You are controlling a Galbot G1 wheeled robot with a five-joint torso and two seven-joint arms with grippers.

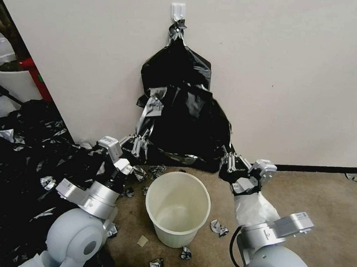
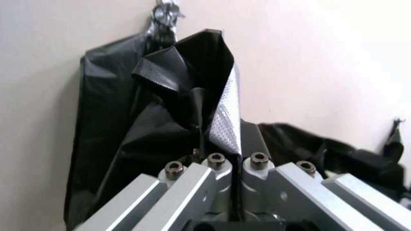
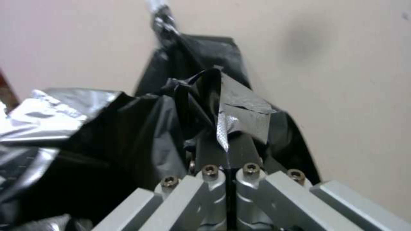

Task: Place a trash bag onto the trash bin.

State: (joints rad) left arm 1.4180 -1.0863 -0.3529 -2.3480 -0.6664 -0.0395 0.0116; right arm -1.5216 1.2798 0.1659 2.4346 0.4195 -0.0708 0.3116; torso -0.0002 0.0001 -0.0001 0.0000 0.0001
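Above the trash bin (image 1: 178,207), trash bag (image 1: 187,126) stretched, left hand (image 1: 137,144) and right hand (image 1: 229,162) each clamped on it

Open trash bin (image 1: 178,207) mouth unobstructed; black bag heap (image 1: 21,161) crowds its left.

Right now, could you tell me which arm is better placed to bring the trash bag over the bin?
Probably neither alone. The left gripper and right gripper each pinch an edge of the trash bag, flanking the trash bin below.
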